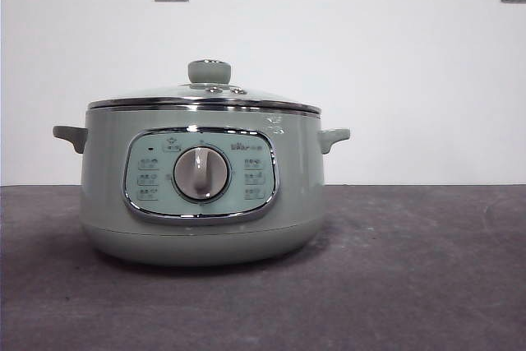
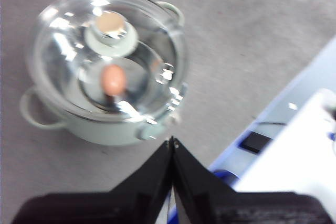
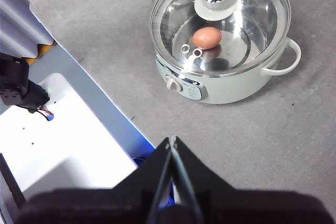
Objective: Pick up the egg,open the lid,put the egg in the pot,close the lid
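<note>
The egg (image 3: pixel 206 37) is lying inside the pot (image 1: pixel 197 182) under the lid (image 1: pixel 205 94), which is sitting closed on the rim, so the task is looking complete. The left gripper (image 2: pixel 172 142) and right gripper (image 3: pixel 172 142) are both hanging well apart from the pot, jaws pressed together and holding nothing.

From the front view the egg cannot be seen; the pot's (image 1: pixel 197 195) opaque wall hides everything inside, and the lid (image 1: pixel 205 92) shows only edge-on as a thin rim with its knob. The small markings on the control panel (image 1: pixel 200 175) are too small to read. The left wrist view is blurred, so the egg (image 2: pixel 113 80) appears as a soft orange smear under glare on the glass, and the pot's far handle is partly hidden behind the lid. In the right wrist view, the bases of the right tool (image 3: pixel 171 140) are cut off by the picture's edge.
</note>
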Motion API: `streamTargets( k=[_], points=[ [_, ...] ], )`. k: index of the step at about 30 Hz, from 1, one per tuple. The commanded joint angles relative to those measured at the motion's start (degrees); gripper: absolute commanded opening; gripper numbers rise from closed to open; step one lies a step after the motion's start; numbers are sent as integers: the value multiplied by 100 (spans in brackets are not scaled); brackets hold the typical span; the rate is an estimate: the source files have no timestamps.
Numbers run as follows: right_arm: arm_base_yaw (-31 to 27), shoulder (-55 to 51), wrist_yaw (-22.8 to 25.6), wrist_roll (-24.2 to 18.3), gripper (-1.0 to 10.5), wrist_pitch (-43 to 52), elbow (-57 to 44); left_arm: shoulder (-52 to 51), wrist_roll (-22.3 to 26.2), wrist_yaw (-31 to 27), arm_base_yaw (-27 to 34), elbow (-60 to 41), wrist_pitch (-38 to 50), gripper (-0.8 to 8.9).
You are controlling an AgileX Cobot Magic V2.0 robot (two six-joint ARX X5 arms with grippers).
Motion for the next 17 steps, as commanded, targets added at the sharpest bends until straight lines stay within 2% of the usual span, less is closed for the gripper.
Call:
streamTargets(
  k=[1,3,5,9,12,17],
  points=[
    [7,-20,2,57,1,-83,-2,-111,391,-455,146,-61,758,-4],
    [9,-20,0,57,1,-85,-2,-269,898,-407,428,-133,1598,-4],
    [9,-20,2,57,1,-85,-2,-525,1196,-153,793,-352,2463,-4],
    [9,-20,4,57,1,-85,-2,-1311,1296,525,1587,-1471,4520,-4],
    [9,-20,4,57,1,-85,-2,-1982,1296,468,2015,-2653,5838,-4],
    [9,-26,4,57,1,-85,-2,-3023,1292,295,2465,-4568,7145,-4]
  ],
)
